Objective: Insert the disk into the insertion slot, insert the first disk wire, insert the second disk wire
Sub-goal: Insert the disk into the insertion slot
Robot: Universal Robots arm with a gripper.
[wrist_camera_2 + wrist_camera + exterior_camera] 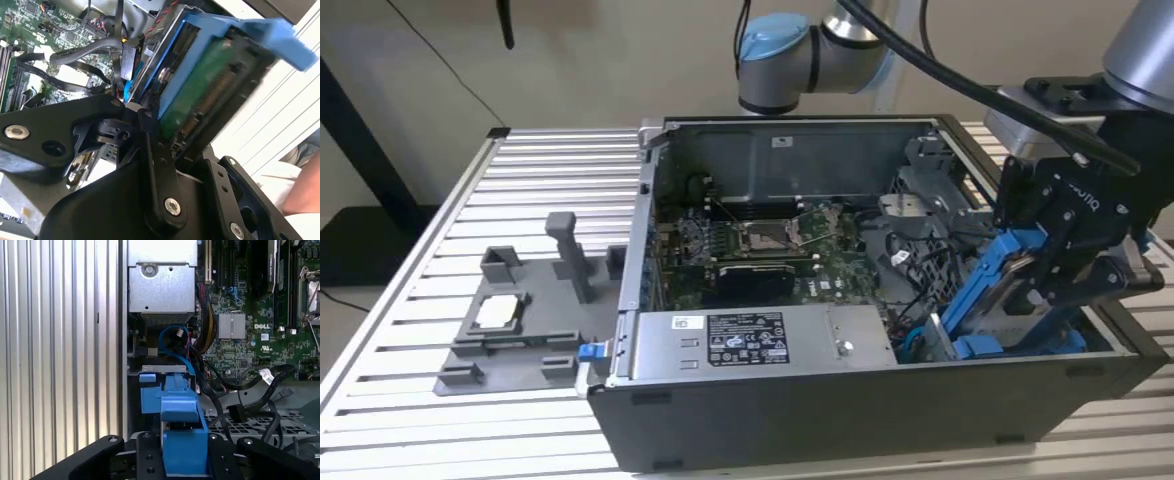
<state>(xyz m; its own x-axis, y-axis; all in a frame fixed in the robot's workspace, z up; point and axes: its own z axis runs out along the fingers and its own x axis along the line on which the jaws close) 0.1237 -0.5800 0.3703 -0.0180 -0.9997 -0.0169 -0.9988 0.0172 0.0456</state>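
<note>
Gripper (185,460) clamps blue-framed disk (994,290) over open computer case (854,410).
From the exterior view's left: a grey fixture (507,335) sits on the ribbed table (547,170). Inside the case lie the motherboard (761,240) and power supply (747,340). At right, the fingers grip the tilted disk, its lower end at the slot (1014,345) in the case's corner.

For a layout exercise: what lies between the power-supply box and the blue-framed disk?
In the first wrist view, a looped blue cable lies between the power-supply box and the disk.
</note>
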